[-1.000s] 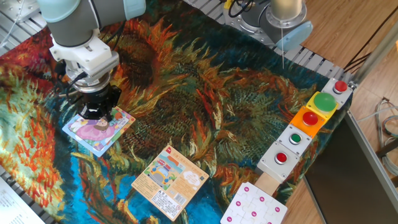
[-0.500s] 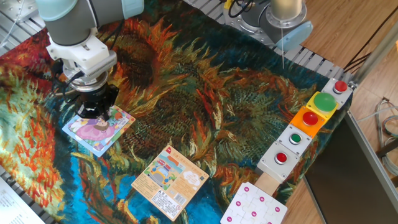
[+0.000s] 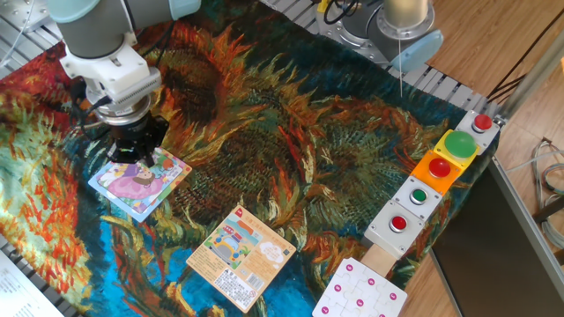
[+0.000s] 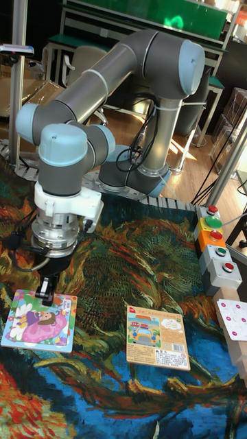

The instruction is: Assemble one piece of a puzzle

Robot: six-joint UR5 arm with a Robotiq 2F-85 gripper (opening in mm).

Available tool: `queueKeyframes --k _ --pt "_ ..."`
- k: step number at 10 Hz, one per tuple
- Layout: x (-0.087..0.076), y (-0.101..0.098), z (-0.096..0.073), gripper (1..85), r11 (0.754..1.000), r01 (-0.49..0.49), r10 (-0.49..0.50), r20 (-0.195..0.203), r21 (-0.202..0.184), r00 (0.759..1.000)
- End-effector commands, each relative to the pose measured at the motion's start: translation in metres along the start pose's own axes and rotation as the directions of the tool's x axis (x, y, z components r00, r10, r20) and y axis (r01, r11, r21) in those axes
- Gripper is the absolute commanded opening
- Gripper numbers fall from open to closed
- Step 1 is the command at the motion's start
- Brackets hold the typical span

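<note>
Hovering over the puzzle's far corner, risking a lifted piece

Near the tabletop's front-left corner lay the puzzle (image 3: 139, 183); the piece (image 3: 165, 161) seemed seated at its far corner. Above it hung the end effector (image 4: 45, 293); whether clenched or released, I could not tell. A clinging piece might have popped out.

The gripper (image 4: 46, 293) hangs over the far edge of the puzzle (image 3: 138, 185), which lies flat on the tablecloth (image 3: 291, 141) just beneath it. Right of the gripper and nearer the front lies the printed card (image 4: 157, 337). Farther right, at the table's edge, stands a row of button boxes (image 3: 436, 180), with the dotted board (image 3: 359, 291) before them.
</note>
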State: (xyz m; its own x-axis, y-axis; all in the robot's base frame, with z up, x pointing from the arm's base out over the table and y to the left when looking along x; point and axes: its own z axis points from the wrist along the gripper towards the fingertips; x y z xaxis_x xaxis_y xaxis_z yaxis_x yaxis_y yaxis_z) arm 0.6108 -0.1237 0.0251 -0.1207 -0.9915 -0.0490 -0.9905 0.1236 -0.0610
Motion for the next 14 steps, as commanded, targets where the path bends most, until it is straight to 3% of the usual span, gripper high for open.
queueKeyframes --k 1,5,11,14 --pt "0.002 0.002 -0.007 1.3 0.999 -0.054 0.054 -0.001 0.006 0.999" --pt "0.008 -0.003 -0.007 1.3 0.998 -0.055 0.056 -0.023 0.020 0.998" --pt "-0.006 0.004 0.003 1.3 0.989 -0.148 0.147 0.028 0.024 0.989" --pt "-0.004 0.011 0.005 1.3 0.988 -0.153 0.153 0.024 0.027 0.988"
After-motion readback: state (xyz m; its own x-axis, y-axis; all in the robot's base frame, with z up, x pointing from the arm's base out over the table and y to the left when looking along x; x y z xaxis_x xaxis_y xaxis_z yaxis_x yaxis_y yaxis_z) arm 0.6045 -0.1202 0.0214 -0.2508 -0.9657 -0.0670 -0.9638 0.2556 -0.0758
